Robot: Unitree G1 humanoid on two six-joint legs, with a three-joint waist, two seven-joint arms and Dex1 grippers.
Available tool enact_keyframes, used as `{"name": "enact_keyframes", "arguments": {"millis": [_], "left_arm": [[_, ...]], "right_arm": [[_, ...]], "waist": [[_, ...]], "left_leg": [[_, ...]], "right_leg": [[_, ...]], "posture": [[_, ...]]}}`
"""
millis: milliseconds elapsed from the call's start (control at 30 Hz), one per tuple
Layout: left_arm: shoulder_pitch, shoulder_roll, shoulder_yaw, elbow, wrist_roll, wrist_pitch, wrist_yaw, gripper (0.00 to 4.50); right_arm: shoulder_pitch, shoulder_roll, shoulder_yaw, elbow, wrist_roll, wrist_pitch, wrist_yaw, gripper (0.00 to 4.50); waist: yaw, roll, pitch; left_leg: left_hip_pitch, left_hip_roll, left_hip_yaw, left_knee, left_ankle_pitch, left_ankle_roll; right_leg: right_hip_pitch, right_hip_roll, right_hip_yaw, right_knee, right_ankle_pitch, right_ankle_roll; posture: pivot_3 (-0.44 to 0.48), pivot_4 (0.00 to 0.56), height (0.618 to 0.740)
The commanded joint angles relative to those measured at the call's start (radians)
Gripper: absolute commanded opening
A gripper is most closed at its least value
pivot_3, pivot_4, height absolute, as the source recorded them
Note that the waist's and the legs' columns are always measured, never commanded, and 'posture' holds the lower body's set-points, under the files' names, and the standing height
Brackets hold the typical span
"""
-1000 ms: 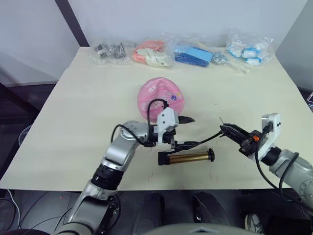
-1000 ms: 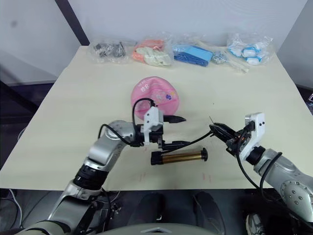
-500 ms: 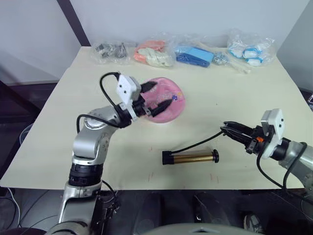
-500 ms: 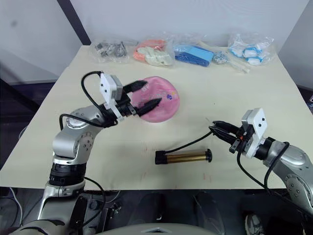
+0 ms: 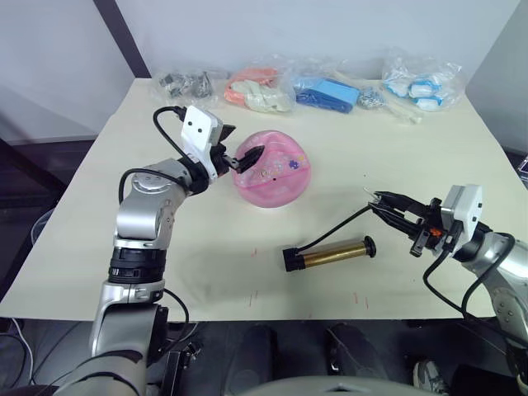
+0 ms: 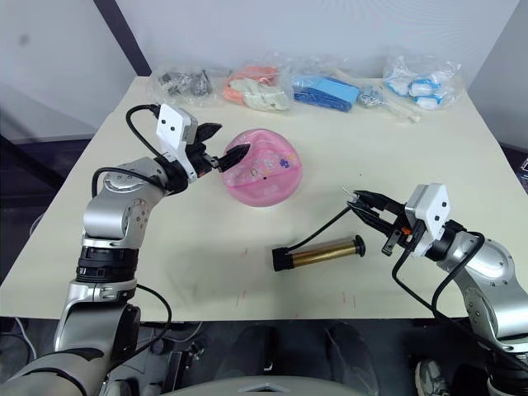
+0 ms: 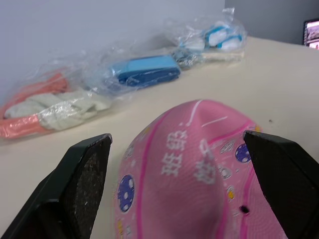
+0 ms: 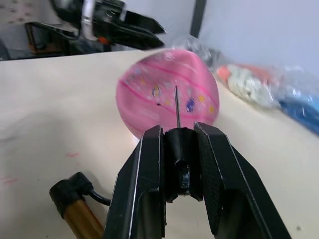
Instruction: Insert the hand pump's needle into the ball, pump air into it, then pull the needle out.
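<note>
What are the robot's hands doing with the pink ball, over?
Left tool open near ball. Right tool shut on pump needle, short of ball. Pump barrel lying on table. Path clear.

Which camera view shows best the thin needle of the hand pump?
The right wrist view: the needle stands out as a thin dark line against the ball, rising from the black fitting held in the right gripper. In the eye views it is only a faint sliver at the jaws' tips.
</note>
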Motion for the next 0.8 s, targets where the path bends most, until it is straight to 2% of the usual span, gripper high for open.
{"name": "enact_keyframes", "arguments": {"millis": [33,433,733,767,800], "left_arm": [[-0.05,0.034,-0.02,0.03,0.025,0.017,-0.026,4.48],[-0.149,0.045,-0.118,0.221,0.08,0.002,-0.162,4.48],[-0.168,0.019,-0.1,0.283,0.092,-0.06,-0.173,4.48],[-0.168,0.016,-0.096,0.28,0.091,-0.059,-0.17,4.1],[-0.168,0.011,-0.086,0.275,0.085,-0.059,-0.163,3.99]], "right_arm": [[0.006,0.011,-0.009,-0.021,0.001,-0.04,0.01,0.39],[0.013,0.02,-0.015,-0.018,0.004,-0.055,0.03,0.39],[0.02,0.028,-0.012,-0.007,-0.002,-0.073,0.034,0.39],[0.022,0.029,-0.012,-0.005,-0.002,-0.075,0.035,0.39],[0.023,0.03,-0.012,-0.003,-0.003,-0.077,0.036,0.39]], "waist": [[0.001,0.0,0.0],[0.0,0.0,0.0],[0.001,0.0,0.0],[0.001,0.0,0.0],[0.001,0.0,0.0]], "left_leg": [[0.0,0.0,0.0,0.0,0.0,0.0],[0.0,0.0,0.001,0.0,0.0,0.0],[0.0,0.0,0.001,0.0,0.0,0.0],[0.0,0.0,0.001,0.0,0.0,0.0],[0.0,0.0,0.001,0.0,0.0,0.0]], "right_leg": [[0.0,0.0,0.0,0.0,0.0,0.0],[0.0,0.0,-0.001,0.0,0.0,0.0],[0.0,0.0,-0.001,0.001,0.0,0.0],[0.0,0.0,-0.001,0.001,0.0,0.0],[0.0,0.0,-0.001,0.001,0.0,0.0]], "posture": [[0.0,0.15,0.738],[0.0,0.15,0.738],[0.0,0.15,0.738],[0.0,0.15,0.738],[0.0,0.15,0.738]]}}
